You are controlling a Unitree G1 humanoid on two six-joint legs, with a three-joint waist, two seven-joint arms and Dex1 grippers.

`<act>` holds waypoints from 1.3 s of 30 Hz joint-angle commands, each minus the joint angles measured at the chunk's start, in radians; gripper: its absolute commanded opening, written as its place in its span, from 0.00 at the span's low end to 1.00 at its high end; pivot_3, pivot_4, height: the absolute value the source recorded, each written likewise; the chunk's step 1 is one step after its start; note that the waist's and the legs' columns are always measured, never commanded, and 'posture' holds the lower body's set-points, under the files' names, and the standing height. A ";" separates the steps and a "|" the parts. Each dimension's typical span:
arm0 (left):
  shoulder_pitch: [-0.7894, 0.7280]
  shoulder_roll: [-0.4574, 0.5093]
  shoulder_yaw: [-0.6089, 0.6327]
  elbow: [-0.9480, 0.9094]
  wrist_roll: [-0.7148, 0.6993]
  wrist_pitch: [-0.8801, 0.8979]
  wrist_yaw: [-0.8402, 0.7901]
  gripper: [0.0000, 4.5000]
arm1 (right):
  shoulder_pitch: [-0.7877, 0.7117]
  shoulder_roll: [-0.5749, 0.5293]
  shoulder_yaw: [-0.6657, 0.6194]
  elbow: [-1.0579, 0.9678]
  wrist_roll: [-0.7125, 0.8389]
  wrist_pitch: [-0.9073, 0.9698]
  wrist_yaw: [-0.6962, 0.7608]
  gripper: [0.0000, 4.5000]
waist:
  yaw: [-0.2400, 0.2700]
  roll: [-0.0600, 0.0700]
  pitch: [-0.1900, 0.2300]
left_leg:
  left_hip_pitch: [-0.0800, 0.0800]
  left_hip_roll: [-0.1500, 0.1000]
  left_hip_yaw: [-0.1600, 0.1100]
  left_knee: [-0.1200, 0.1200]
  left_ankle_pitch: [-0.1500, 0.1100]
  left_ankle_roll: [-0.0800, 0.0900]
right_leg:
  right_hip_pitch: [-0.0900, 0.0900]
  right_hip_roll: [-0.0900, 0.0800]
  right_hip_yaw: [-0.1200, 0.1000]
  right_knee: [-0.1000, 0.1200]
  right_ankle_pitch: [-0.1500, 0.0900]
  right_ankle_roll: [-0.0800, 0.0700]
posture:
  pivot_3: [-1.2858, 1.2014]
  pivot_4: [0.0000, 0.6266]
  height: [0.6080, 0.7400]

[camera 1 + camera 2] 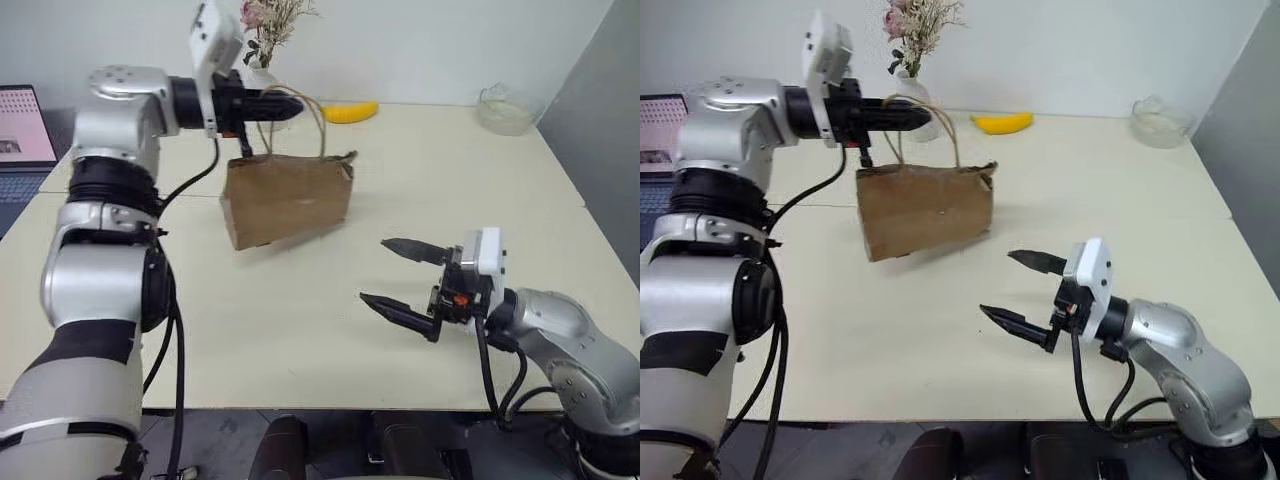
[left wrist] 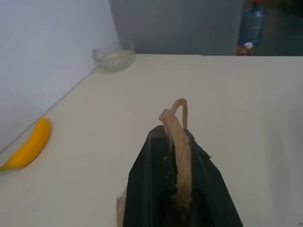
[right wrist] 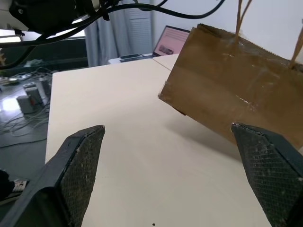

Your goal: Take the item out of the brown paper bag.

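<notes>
The left pincer (image 1: 290, 108) pinches a thin handle of the brown paper bag (image 1: 288, 198), which hangs tilted above the bench (image 1: 300, 330). The bag looks light and floppy. The right pincer (image 1: 402, 280) waits spread wide near the bag.

Plain brown on the paper bag (image 1: 287, 198), with tan loop handles (image 1: 300, 110) above it. Cream across the worktop (image 1: 420, 190) beneath the bag; bright yellow on the banana (image 1: 351, 112) behind. Black on both the left claw (image 1: 285, 109) and right claw (image 1: 392, 272).
</notes>
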 commanded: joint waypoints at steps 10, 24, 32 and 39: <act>-0.011 -0.152 -0.025 0.242 0.169 -0.365 0.070 0.01 | 0.104 0.000 -0.050 -0.194 -0.005 0.066 -0.228 1.00 | -0.012 0.000 0.000 | 0.001 0.000 0.001 0.001 0.000 0.000 | 0.000 0.001 0.001 0.004 0.000 0.000 | 0.52 0.24 1.00; -0.017 -0.059 0.007 0.263 0.227 -0.384 0.182 0.09 | 0.033 -0.009 -0.014 -0.154 0.030 0.083 -0.227 1.00 | -0.012 0.000 0.000 | 0.002 0.000 0.001 0.001 0.000 0.000 | 0.000 0.001 0.000 0.004 0.001 0.001 | 0.52 0.24 1.00; 0.033 -0.015 0.047 0.215 0.186 -0.291 0.081 0.62 | -0.017 -0.019 0.009 -0.098 0.041 0.079 -0.170 1.00 | -0.012 0.000 0.000 | 0.002 0.000 0.001 0.002 0.000 0.000 | 0.001 0.001 0.001 0.004 0.001 0.001 | 0.52 0.24 1.00; 0.103 0.052 0.118 0.111 0.121 -0.155 0.079 0.62 | -0.051 -0.018 0.039 -0.055 0.020 0.067 -0.134 1.00 | -0.013 0.000 0.000 | 0.002 0.001 -0.001 0.002 0.000 0.000 | 0.000 0.001 0.001 0.005 0.001 0.001 | 0.52 0.24 1.00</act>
